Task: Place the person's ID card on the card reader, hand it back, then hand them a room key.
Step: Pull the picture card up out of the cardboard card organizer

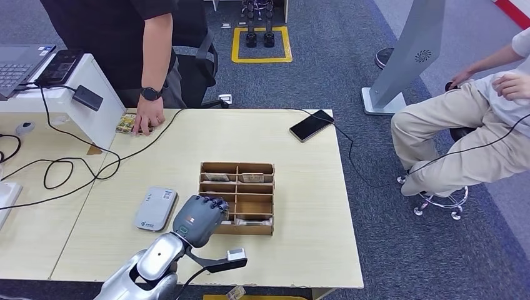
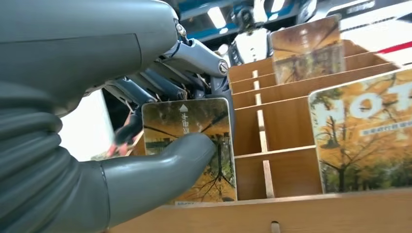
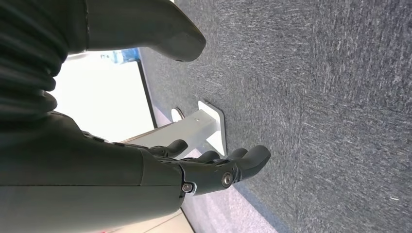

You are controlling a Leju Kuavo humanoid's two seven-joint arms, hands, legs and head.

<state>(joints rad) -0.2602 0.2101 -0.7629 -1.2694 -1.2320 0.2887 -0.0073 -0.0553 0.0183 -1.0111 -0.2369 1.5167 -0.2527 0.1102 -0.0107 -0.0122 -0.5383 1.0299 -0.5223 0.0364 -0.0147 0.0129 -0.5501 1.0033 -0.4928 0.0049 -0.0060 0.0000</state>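
My left hand [image 1: 199, 219] reaches into the near-left compartment of the wooden card box [image 1: 237, 165] in the middle of the table. In the left wrist view its thumb [image 2: 165, 162] presses a room key card [image 2: 194, 121], printed with autumn trees, against the fingers behind it. More key cards [image 2: 362, 136] stand in other compartments. The grey card reader [image 1: 155, 208] lies just left of the box. At the table's far left a person's hand [image 1: 149, 119] rests on a small yellowish card [image 1: 127, 123]. My right hand [image 3: 214, 170] hangs over the carpet, fingers apart, holding nothing.
A black phone [image 1: 311, 125] with a cable lies at the table's far right. Black cables [image 1: 62, 169] loop across the left side near a white stand with a laptop [image 1: 15, 65]. A person [image 1: 462, 144] sits on a stool to the right, beside a grey floor panel [image 1: 406, 56].
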